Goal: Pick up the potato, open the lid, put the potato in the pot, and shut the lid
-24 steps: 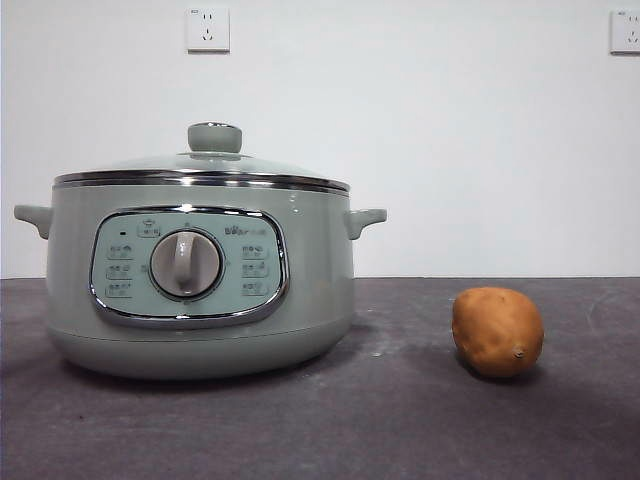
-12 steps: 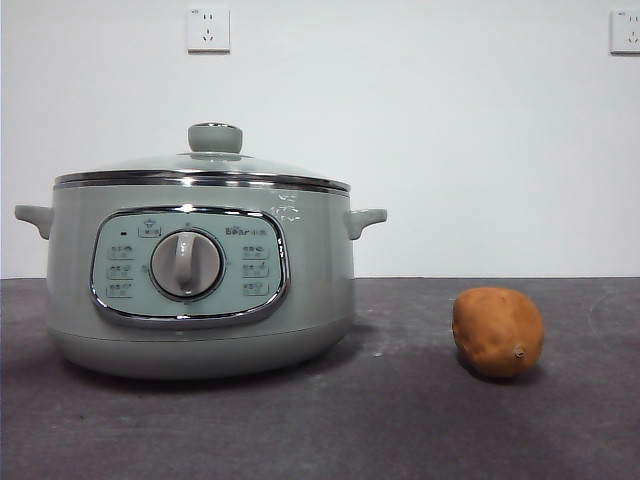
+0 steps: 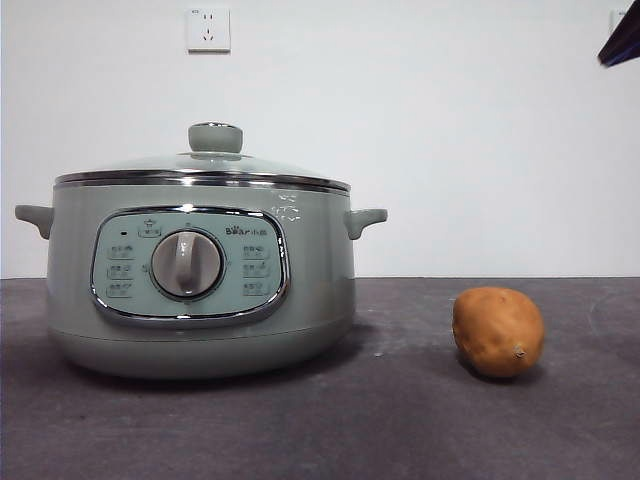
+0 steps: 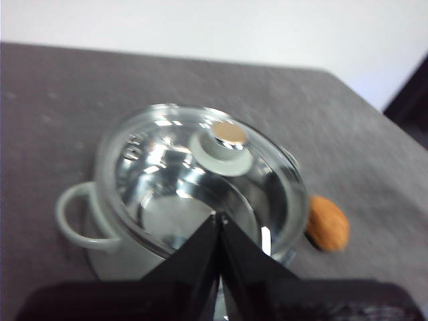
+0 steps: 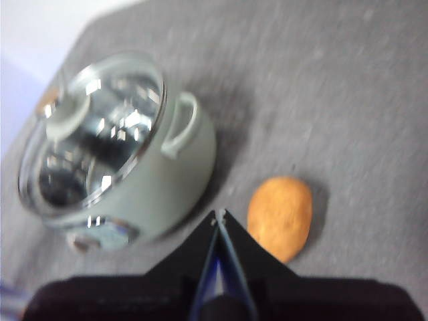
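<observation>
Lying bare on the dark table (image 3: 400, 420) at lower right, the potato (image 3: 498, 331), well apart from the lidded pot (image 3: 200, 280) at left under the lid (image 3: 205, 165), with the right gripper (image 5: 219, 214) and left gripper (image 4: 219, 217) both pinched closed, empty, aloft.

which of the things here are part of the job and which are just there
Part of the job:
potato, on the table beside the pot
lid, shut on the pot
pot
right gripper and left gripper, fingers together

Just there:
wall socket
table
</observation>
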`<move>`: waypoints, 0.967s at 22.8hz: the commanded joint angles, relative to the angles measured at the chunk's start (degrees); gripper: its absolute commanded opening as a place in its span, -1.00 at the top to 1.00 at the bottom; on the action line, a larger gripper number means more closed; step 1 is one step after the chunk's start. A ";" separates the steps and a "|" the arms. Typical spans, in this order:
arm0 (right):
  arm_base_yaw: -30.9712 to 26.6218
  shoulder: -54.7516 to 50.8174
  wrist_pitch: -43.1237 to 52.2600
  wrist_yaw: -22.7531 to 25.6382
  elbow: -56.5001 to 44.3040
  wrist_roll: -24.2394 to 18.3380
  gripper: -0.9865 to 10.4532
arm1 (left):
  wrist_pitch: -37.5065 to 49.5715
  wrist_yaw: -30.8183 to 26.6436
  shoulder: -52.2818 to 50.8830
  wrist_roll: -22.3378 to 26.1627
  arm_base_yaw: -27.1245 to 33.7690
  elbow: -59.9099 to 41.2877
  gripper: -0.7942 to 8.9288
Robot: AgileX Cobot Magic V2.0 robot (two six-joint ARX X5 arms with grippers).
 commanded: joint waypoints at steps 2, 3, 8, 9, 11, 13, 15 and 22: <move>0.13 3.80 -2.82 -2.25 1.95 -5.44 0.82 | -3.65 2.97 4.46 3.58 0.11 3.30 0.84; 0.13 4.44 -2.82 -2.82 1.99 -5.77 0.82 | -4.13 3.21 5.60 3.58 0.11 3.87 0.84; 0.13 6.01 -2.73 -2.80 1.99 -6.23 0.07 | -4.00 3.17 9.49 3.48 0.11 4.68 0.03; 0.13 6.01 -2.36 -2.82 1.99 -6.23 0.04 | -3.80 3.06 9.75 3.48 0.11 4.68 0.04; 0.37 6.01 -1.75 -2.62 1.99 -5.99 0.06 | -3.19 3.06 9.86 3.48 0.11 4.68 0.04; 2.27 6.64 -0.83 0.85 2.08 -5.25 0.06 | -2.73 3.06 9.86 3.45 0.11 4.68 0.04; 5.86 8.31 -0.66 6.86 2.32 -3.80 0.06 | -2.73 3.06 9.86 3.43 0.11 4.68 0.04; 18.51 23.19 -0.87 21.42 6.91 0.59 0.06 | -2.82 3.06 9.86 3.28 0.11 4.68 0.04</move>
